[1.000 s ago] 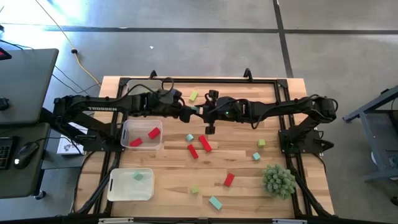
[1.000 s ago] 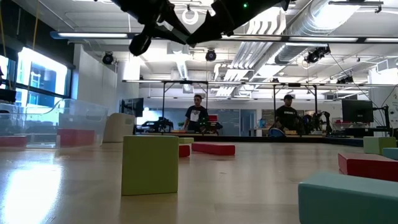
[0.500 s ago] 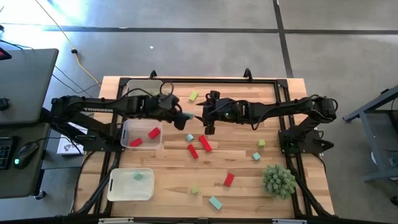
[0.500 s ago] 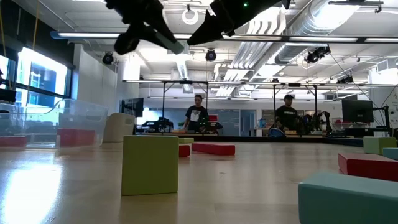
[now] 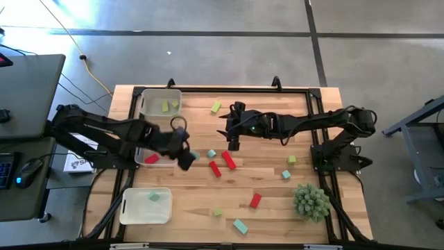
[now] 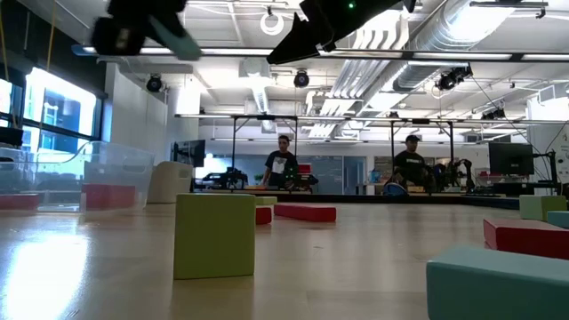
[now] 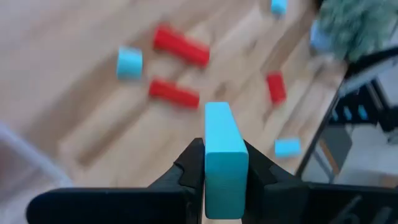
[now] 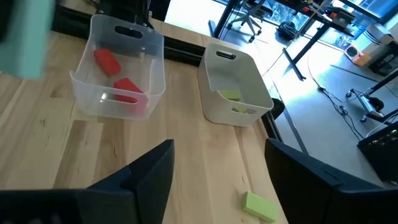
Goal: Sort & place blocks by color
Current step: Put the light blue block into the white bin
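Observation:
My left gripper (image 5: 189, 157) hangs over the table's middle left, by the right end of the bin holding red blocks (image 5: 148, 158), and is shut on a teal bar block (image 7: 225, 143). My right gripper (image 5: 232, 137) stands open in the air over the far middle, with nothing between its fingers (image 8: 149, 177). Red bars (image 5: 227, 160), teal blocks (image 5: 211, 153) and yellow-green blocks (image 5: 216, 107) lie scattered flat on the wood. In the low view both grippers show only at the top edge. My left gripper pinches the teal bar by its two long sides (image 7: 211, 171) between the two fingers (image 7: 189, 171). The bar lies along the fingers and its free end (image 7: 217, 112) sticks out past them. The fingers slant downward. The bar is lifted clear of the table.
A bin with yellow-green blocks (image 5: 158, 104) stands at the far left, and a bin with one teal block (image 5: 146, 206) at the near left. A spiky green plant ball (image 5: 310, 201) sits near the right edge. People stand in the room beyond the table.
The teal bar, which was between both grippers over the far middle, has parted from my right gripper. It has gone with my left gripper toward the table's near-left, to the red bin's right end. My left gripper has tipped further down.

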You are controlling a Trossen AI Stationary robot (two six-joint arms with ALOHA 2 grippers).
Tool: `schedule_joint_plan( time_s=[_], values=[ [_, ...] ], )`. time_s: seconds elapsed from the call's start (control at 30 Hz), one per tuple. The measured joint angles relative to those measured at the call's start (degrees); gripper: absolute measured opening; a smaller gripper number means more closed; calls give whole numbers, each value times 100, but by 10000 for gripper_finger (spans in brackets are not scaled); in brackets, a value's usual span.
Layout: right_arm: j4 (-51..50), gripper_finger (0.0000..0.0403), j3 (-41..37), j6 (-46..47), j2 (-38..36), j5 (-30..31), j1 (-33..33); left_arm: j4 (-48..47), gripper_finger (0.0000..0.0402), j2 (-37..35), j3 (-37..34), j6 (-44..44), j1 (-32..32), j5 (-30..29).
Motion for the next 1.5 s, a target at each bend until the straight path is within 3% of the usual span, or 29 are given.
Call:
schedule_joint_plan(
  time_s=[0.53,0.8,1.2,1.37,1.5],
  values=[
    [-28,239,0,0,0,3,-4,-1441,36,-2,-1,-2879,-2536,848],
    [-26,239,0,-3,0,5,-4,-1457,37,4,-240,-3981,-3364,1262],
    [-26,239,0,-3,0,6,-6,-1614,38,193,-312,-4361,-3730,1883],
    [-24,239,0,6,0,7,-41,-1649,38,669,-313,-3918,-3727,2395],
    [-23,239,0,10,0,8,-55,-1644,38,1060,-313,-3686,-3719,2460]
  ],
)
